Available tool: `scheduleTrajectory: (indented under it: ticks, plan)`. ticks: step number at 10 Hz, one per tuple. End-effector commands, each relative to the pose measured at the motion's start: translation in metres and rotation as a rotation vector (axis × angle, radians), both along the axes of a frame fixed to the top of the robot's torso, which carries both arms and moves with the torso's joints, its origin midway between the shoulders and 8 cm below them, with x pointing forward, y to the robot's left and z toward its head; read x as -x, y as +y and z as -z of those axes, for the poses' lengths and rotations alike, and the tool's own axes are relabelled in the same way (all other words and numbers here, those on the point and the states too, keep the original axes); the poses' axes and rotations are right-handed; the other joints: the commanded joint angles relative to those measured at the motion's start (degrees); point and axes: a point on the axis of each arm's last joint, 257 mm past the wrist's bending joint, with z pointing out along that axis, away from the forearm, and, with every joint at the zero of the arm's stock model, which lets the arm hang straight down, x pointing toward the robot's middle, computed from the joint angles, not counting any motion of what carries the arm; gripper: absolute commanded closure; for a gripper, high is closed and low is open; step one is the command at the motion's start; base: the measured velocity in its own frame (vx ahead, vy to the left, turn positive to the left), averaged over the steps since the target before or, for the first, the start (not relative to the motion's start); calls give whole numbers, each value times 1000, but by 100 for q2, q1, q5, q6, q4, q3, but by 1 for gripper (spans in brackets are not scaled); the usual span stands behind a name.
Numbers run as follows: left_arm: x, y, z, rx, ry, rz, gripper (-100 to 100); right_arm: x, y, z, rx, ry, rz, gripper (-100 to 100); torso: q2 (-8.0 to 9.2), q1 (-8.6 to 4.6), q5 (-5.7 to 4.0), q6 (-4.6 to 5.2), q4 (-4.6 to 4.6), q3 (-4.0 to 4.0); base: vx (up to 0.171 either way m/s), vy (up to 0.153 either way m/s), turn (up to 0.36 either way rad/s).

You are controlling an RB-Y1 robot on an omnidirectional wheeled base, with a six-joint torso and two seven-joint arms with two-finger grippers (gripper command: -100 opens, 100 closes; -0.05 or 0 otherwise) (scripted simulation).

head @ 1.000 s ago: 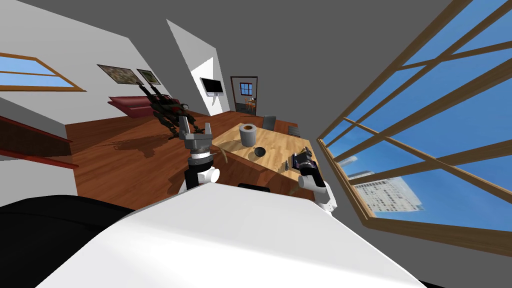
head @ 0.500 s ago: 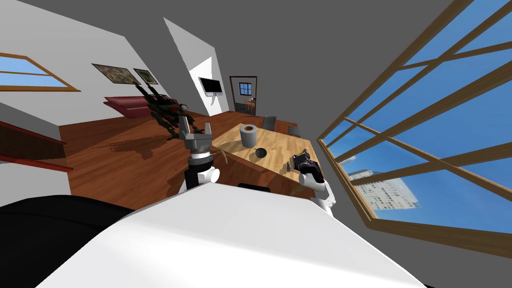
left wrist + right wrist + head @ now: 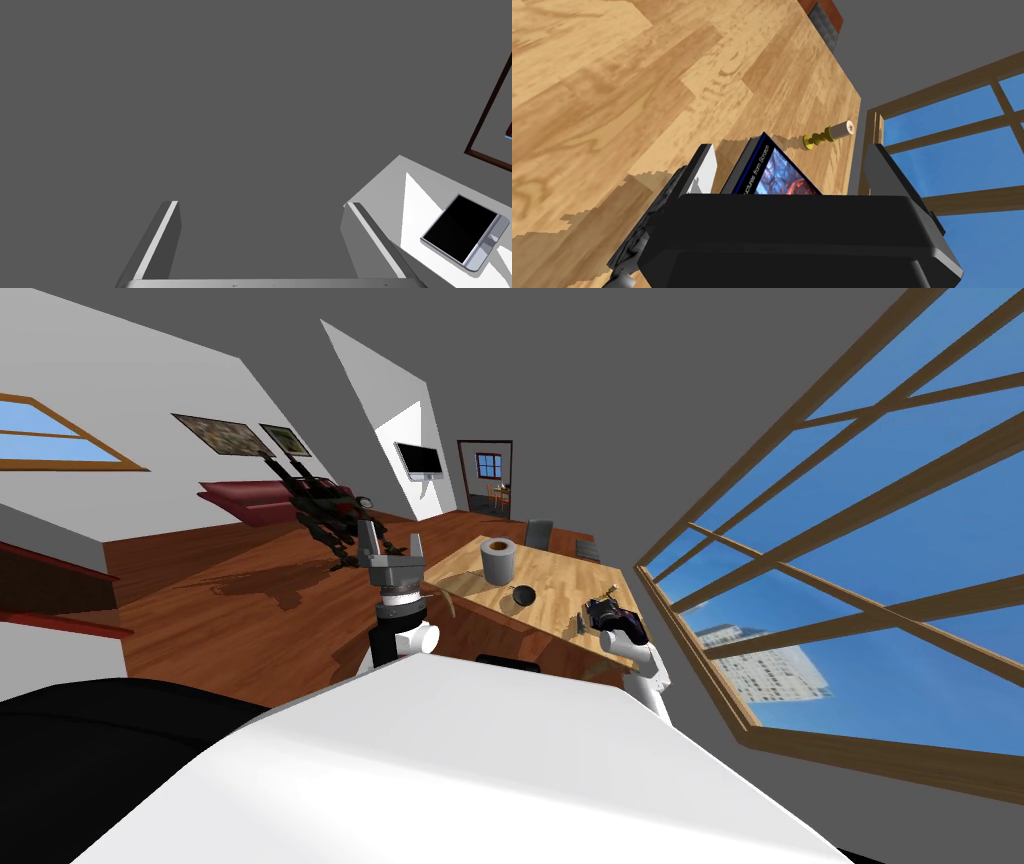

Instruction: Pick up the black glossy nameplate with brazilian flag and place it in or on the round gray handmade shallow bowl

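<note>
On the light wooden table (image 3: 560, 583) a small dark round bowl (image 3: 520, 595) lies near a taller grey cylinder (image 3: 497, 558). My right gripper (image 3: 598, 611) is low over the table's near window-side corner. In the right wrist view it (image 3: 791, 147) stands open around a thin dark slab (image 3: 772, 172) with a blue edge, printed text and a mottled blue-red face. The slab stands closer to one finger (image 3: 704, 167), and I cannot tell whether they touch. My left gripper (image 3: 392, 540) is raised beside the table's other end, and it (image 3: 261, 203) is open and holds nothing.
A small yellow-and-white peg-like object (image 3: 829, 135) lies on the table just beyond the slab, near the edge. A big wood-framed window (image 3: 800, 588) is close on the right. A grey chair (image 3: 538, 531) stands behind the table. A red sofa (image 3: 250, 500) and a dark robot-like figure stand on the wood floor.
My right hand has turned and dipped slightly toward the table's near corner. The head view has shifted a little. The left arm has stayed put.
</note>
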Motion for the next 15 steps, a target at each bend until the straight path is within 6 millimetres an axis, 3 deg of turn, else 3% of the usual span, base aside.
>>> scheduleTrajectory:
  ticks: [1,8,15]
  plan:
    - [0,0,0,0,0,0,0,5,-6,15,-40,43,22,-100,0,0,0,0,0,0,32,45,-15]
    - [0,0,0,0,0,0,0,18,-42,75,-263,231,175,-100,3,-3,0,1,0,1,31,47,-24]
    - [0,0,0,0,0,0,0,39,-68,115,-453,389,345,-100,2,-5,-1,1,0,1,30,44,-24]
